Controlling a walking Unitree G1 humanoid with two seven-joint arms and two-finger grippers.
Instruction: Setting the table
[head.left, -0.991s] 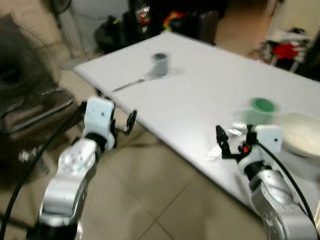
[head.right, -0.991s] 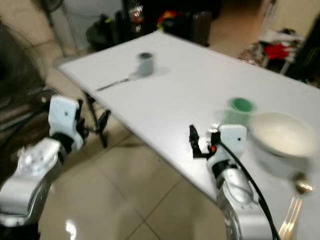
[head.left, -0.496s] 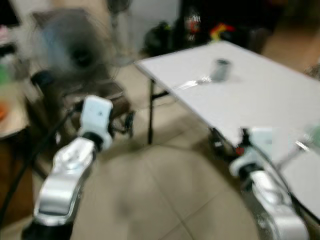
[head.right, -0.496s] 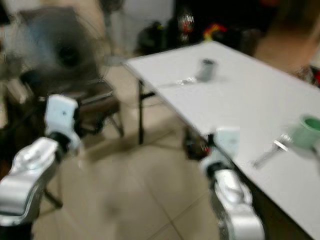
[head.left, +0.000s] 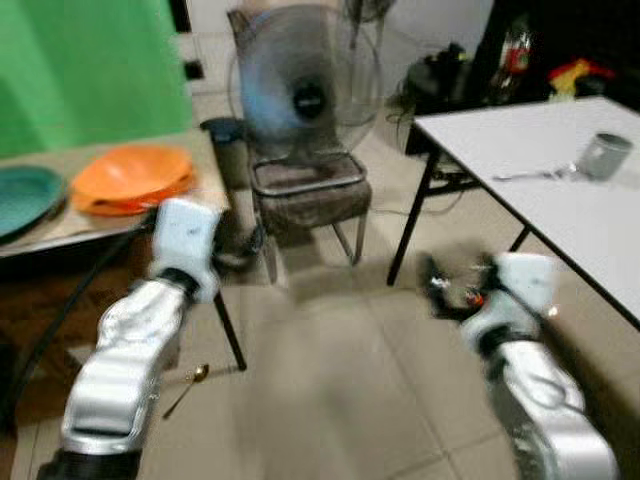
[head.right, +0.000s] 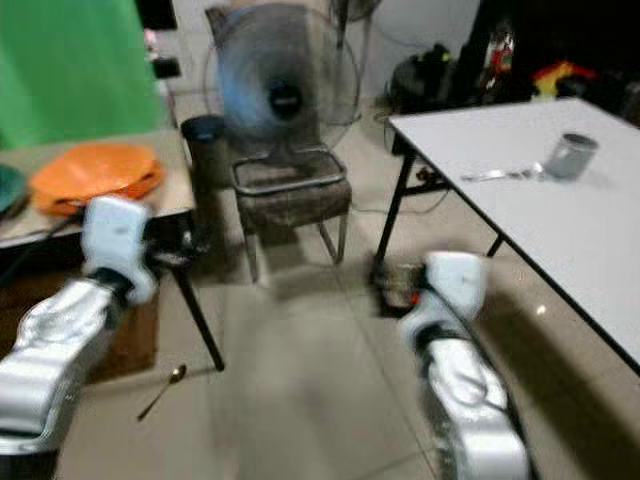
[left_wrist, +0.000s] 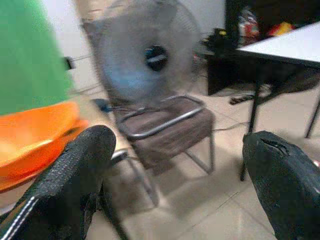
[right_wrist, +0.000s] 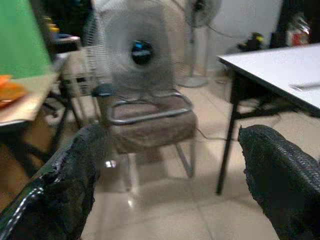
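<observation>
Orange plates (head.left: 132, 177) lie stacked on the side table (head.left: 60, 228); it should be squarely faced before the spread, empty left gripper (left_wrist: 180, 185) and right gripper (right_wrist: 175, 185) are extended.

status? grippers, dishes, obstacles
Left gripper and right gripper both open, empty. Orange plates on side table, untouched. Chair with fan ahead; spoon on floor.
</observation>
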